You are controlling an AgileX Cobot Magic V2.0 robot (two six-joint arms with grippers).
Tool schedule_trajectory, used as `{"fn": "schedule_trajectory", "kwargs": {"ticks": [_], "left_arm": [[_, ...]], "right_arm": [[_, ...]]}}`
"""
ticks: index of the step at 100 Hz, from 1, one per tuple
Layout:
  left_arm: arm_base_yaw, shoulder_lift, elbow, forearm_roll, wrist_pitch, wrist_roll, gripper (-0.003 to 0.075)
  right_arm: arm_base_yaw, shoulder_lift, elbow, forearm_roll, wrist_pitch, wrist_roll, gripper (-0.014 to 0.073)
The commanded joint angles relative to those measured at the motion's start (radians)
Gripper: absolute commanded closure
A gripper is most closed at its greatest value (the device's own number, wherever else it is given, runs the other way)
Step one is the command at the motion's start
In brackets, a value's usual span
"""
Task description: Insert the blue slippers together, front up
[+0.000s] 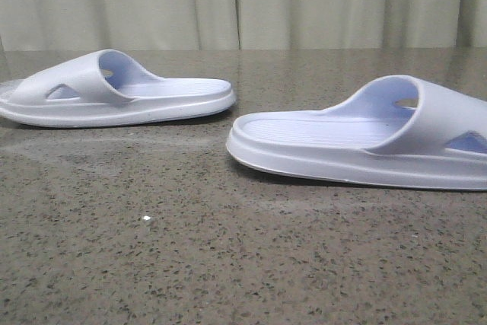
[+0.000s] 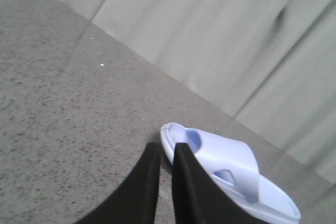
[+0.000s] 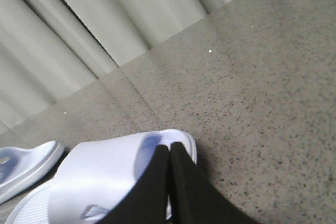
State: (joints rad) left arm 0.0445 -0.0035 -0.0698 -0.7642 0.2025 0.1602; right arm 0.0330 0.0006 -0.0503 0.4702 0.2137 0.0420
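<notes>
Two blue slippers lie sole-down on the speckled grey table (image 1: 228, 256), heels toward each other. The left slipper (image 1: 114, 93) has its strap at the far left. The right slipper (image 1: 358, 138) has its strap at the far right. Neither gripper shows in the front view. In the left wrist view my left gripper (image 2: 167, 148) is held off the table, its black fingers almost together and empty, with the left slipper (image 2: 231, 163) just beyond them. In the right wrist view my right gripper (image 3: 169, 149) is shut and empty, seen over the toe end of the right slipper (image 3: 100, 177).
A pale pleated curtain (image 1: 243, 1) hangs along the table's far edge. The end of the left slipper (image 3: 26, 166) shows at the edge of the right wrist view. Bare tabletop lies in front of both slippers.
</notes>
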Motion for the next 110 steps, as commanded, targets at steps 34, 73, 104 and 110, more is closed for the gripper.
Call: {"fn": "schedule_trajectory", "kwargs": {"ticks": [34,73,104,110], "left_arm": [[0.003,0.340,-0.408,0.378,0.310,-0.007,0.0705],[0.003,0.428,-0.451,0.362,0.379,0.027,0.0703],[0.003,0.621,-0.528,0.164,0.449,0.191,0.0625],[0.003,0.654,-0.539,0.104,0.466,0.239,0.0580]], "right_arm": [[-0.008,0.492,-0.375,-0.188,0.161,-0.007,0.0672],[-0.008,0.584,-0.476,-0.200,0.334,-0.007,0.0671],[-0.008,0.661,-0.550,-0.222,0.460,-0.022,0.0345],[-0.008,0.676,-0.550,-0.222,0.467,-0.022,0.0286]]}}
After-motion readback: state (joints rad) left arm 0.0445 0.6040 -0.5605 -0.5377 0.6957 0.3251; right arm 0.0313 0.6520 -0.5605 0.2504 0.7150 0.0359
